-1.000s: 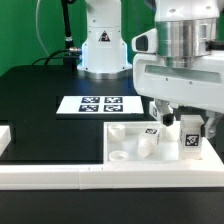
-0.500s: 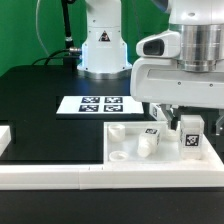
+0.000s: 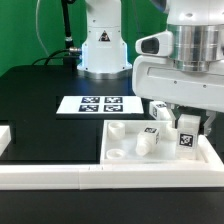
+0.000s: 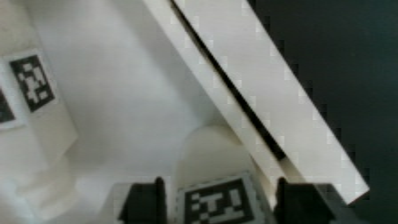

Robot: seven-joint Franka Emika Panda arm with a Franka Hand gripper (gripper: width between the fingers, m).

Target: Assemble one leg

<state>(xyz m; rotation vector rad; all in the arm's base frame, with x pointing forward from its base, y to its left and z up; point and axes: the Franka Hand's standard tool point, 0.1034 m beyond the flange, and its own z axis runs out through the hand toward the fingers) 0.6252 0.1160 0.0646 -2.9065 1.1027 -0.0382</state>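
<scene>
My gripper (image 3: 187, 130) hangs over the right part of the white square tabletop (image 3: 125, 135) and is closing on a leg (image 3: 187, 141), a stubby white post with a black-and-white tag facing the camera. The leg sits slightly tilted, just above or on the tabletop. In the wrist view the gripper (image 4: 222, 203) has the leg's tag (image 4: 219, 204) between its two dark fingers (image 4: 143, 202). A second leg (image 3: 150, 136) lies on its side on the tabletop just to the exterior view's left of the first one. In the wrist view another tag (image 4: 27, 85) shows to one side.
The marker board (image 3: 98, 104) lies on the black table behind the tabletop. The robot base (image 3: 100, 45) stands at the back. A white rail (image 3: 60, 176) runs along the front edge. In the wrist view the tabletop's edge (image 4: 240, 100) runs diagonally beside black table.
The gripper has barely moved; the leg between its fingers has shifted slightly toward the exterior view's left, and the leg now looks a little more tilted. The second leg has shifted slightly the same way.
</scene>
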